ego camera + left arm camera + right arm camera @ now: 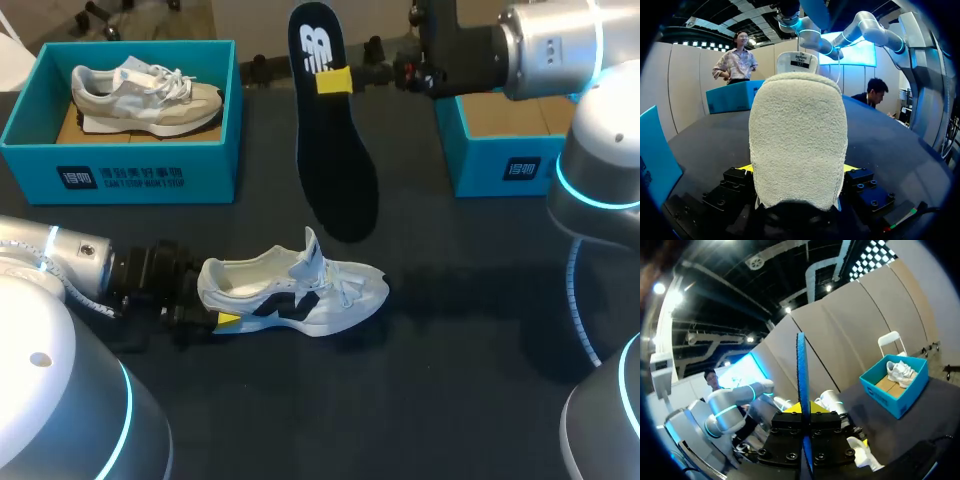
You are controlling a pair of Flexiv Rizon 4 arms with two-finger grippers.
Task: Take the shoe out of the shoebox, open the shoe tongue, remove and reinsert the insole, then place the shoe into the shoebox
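A white shoe point(300, 293) with a black side mark lies on the dark table, toe to the right and tongue raised. My left gripper point(218, 300) is at its heel. In the left wrist view the fuzzy heel point(797, 130) fills the gap between the yellow tips, so the left gripper point(797, 170) is shut on the shoe. My right gripper point(333, 80) is shut on the black insole point(338, 160), which hangs in the air above and behind the shoe. The right wrist view shows the insole point(801, 375) edge-on, rising from the right gripper point(804, 412).
A teal shoebox point(120, 165) at the back left holds a beige shoe point(145, 95). A second teal box point(500, 155) stands at the back right under my right arm. The right wrist view also shows the shoebox point(895, 385).
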